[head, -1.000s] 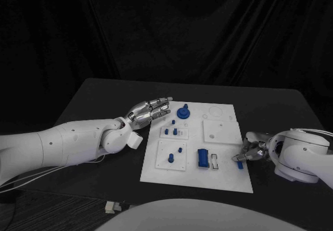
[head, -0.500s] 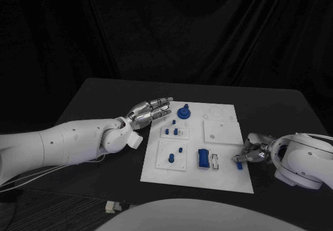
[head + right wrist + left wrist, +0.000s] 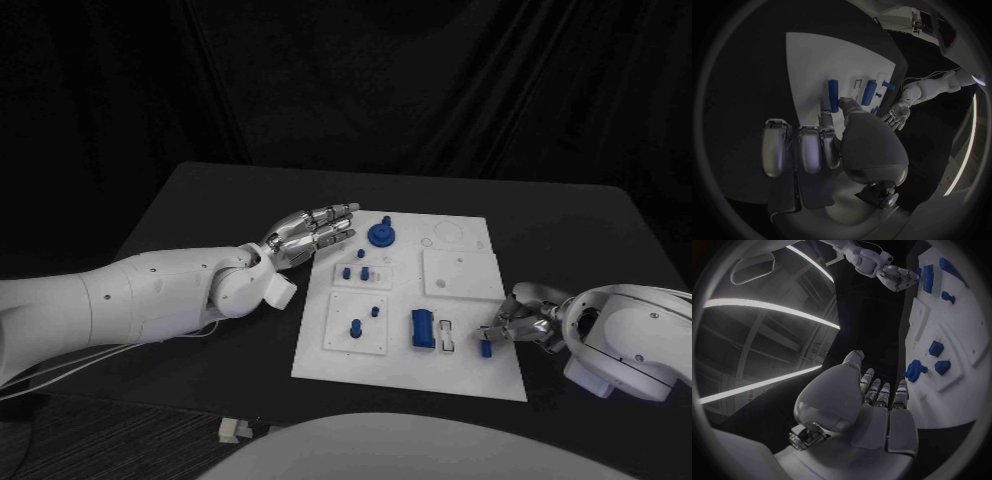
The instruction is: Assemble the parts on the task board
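Progress shows on your right side: over the last second the right hand (image 3: 516, 322) has slid inward along the near right edge of the task board (image 3: 462, 268), carrying a small blue peg (image 3: 485, 349) pinched in its fingers toward the empty white slot (image 3: 449, 335), so an insertion looks close. Your left hand (image 3: 306, 230) stays open and empty just beside the board's far left edge. You have one board and about eight blue parts on it, the pinched peg included.

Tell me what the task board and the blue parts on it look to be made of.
Task board: flat white sheet, matte, probably plastic, with raised white panels. Blue parts, such as the tall block and the knob: uniform opaque blue, dull sheen, likely moulded or printed plastic.
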You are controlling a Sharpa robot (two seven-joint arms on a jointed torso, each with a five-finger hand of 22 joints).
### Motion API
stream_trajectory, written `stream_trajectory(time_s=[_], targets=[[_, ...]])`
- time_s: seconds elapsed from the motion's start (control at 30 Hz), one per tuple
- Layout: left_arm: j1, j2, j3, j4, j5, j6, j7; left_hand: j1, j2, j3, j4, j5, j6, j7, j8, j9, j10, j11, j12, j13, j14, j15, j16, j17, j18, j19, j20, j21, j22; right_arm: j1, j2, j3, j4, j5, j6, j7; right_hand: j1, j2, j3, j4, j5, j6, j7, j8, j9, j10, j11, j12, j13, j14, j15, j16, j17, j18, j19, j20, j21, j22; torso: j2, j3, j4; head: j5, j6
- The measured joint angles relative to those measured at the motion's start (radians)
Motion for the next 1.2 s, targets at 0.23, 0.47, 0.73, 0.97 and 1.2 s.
stream_trajectory(time_s=[0.23,0.47,0.73,0.97,1.2], targets=[[0.0,0.0,0.0,0.0,0.0,0.001,-0.001,0.0,0.0,0.0,0.0,0.0,0.0,0.0,0.004,0.0,0.0,0.0,0.004,0.0,0.0,0.0,0.0,0.0,0.0,0.0,0.0,0.0,0.0,0.002,0.023,0.0,0.003,0.072,-0.012,0.0,0.0,0.0,0.003,0.003,0.0,0.0,0.0,0.0,0.001,0.0,0.0,0.0,0.0,0.0,0.0,0.0,0.0,0.0,0.0,0.0,0.0,0.0,0.0,0.0,0.0004,-0.002,0.0],[0.0,0.001,0.0,0.0,0.0,0.002,-0.003,0.0,0.0,0.0,0.0,0.0,0.0,0.0,0.004,0.0,0.0,0.0,0.004,0.0,0.0,0.0,0.0,0.0,0.0,0.0,0.0,0.0,-0.001,0.002,0.049,0.0,-0.001,0.109,-0.025,0.001,-0.007,-0.007,0.014,-0.008,-0.001,0.0,0.0,0.0,0.003,0.0,0.0,0.0,0.0,0.0,0.0,0.0,0.0,0.0,0.0,0.0,0.0,0.0,0.0,-0.0001,0.0012,-0.004,0.0],[0.0,0.001,0.0,-0.001,0.0,0.004,-0.006,0.0,0.0,0.003,-0.003,0.0,-0.004,0.004,0.004,0.0,0.0,0.0,0.004,0.0,0.0,0.0,0.0,0.0,0.0,0.0,0.0,0.0,-0.001,0.002,0.071,0.0,-0.015,0.146,-0.034,0.004,-0.018,-0.004,0.014,-0.008,-0.001,0.0,0.0,0.0,0.006,0.0,0.0,0.0,0.0,0.0,0.001,0.0,0.0,0.0,0.0,0.0,0.0,0.001,0.0,-0.0001,0.001,-0.002,0.0],[0.0,0.002,0.0,-0.002,0.0,0.008,-0.011,0.0,0.0,0.003,-0.003,0.0,-0.004,0.004,0.004,0.0,0.0,0.0,0.004,0.0,0.0,0.0,0.0,0.001,0.0,0.0,0.0,0.0,-0.001,0.002,0.093,0.0,-0.038,0.172,-0.036,0.006,-0.019,-0.005,0.026,-0.015,-0.006,0.0,0.0,-0.001,0.006,0.0,0.0,0.0,0.0,0.001,0.001,0.0,0.0,0.0,0.0,0.0,0.0,0.001,0.001,0.0,0.001,-0.004,0.0],[0.0,0.003,0.0,-0.002,0.0,0.01,-0.015,0.0,0.0,0.003,-0.003,0.0,-0.004,0.004,0.004,0.0,0.0,0.0,0.004,0.0,0.0,0.0,0.0,0.001,0.0,0.0,0.0,0.0,-0.002,0.002,0.11,0.0,-0.054,0.183,-0.037,0.008,-0.032,0.0,0.035,-0.019,-0.025,-0.003,0.004,-0.001,0.012,0.0,0.0,0.0,0.0,0.0,0.004,0.0,0.0,0.0,0.0,0.0,0.0,0.001,0.0,0.0,0.001,-0.002,0.0]])
